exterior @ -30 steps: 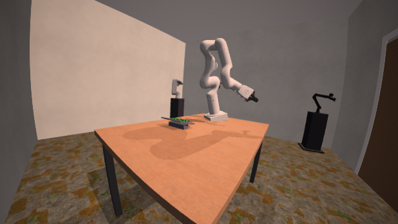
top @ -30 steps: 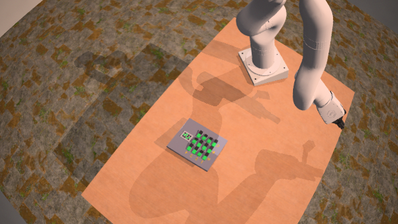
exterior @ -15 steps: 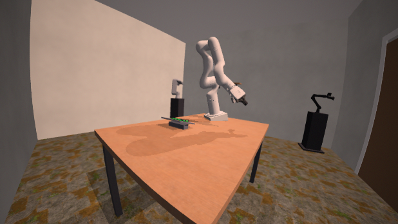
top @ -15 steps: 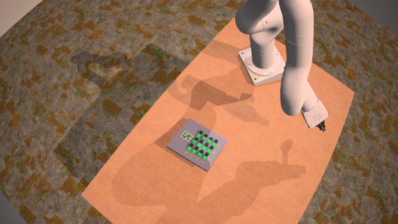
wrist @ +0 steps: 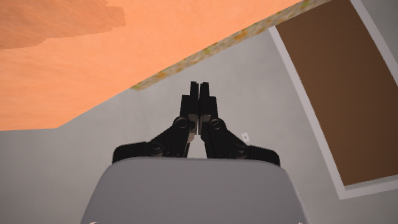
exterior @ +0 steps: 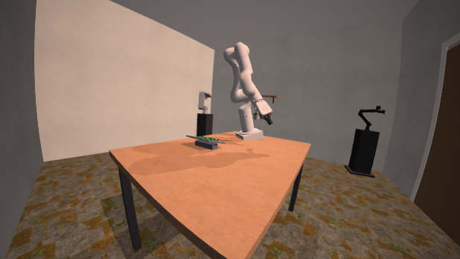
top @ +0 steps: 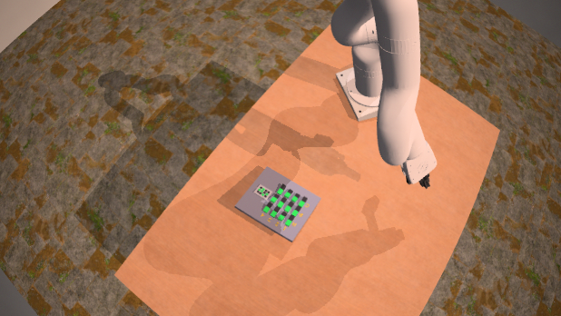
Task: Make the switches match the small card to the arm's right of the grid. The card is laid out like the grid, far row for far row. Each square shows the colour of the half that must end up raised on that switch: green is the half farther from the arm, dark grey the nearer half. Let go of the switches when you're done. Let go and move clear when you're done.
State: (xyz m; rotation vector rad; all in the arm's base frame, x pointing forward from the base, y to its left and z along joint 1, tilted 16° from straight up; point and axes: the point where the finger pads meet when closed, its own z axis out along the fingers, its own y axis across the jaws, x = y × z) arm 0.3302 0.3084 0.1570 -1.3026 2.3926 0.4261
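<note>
A grey switch panel [top: 278, 202] lies on the orange table, with a grid of rocker switches [top: 286, 204] in green and dark grey halves. The small card [top: 262, 191] sits on the panel beside the grid. In the exterior view the panel [exterior: 207, 140] shows edge-on near the arm's base. My gripper [top: 425, 182] is shut and empty, held high in the air well away from the panel, and it also shows in the exterior view [exterior: 269, 120]. In the wrist view the two black fingers touch each other and point past the table's edge toward a wall.
The arm's white base [top: 360, 97] is bolted to the table at the far end. Two black pedestals with devices [exterior: 363, 149] [exterior: 204, 119] stand on the floor around the table. A brown door [wrist: 340, 90] is in the wall.
</note>
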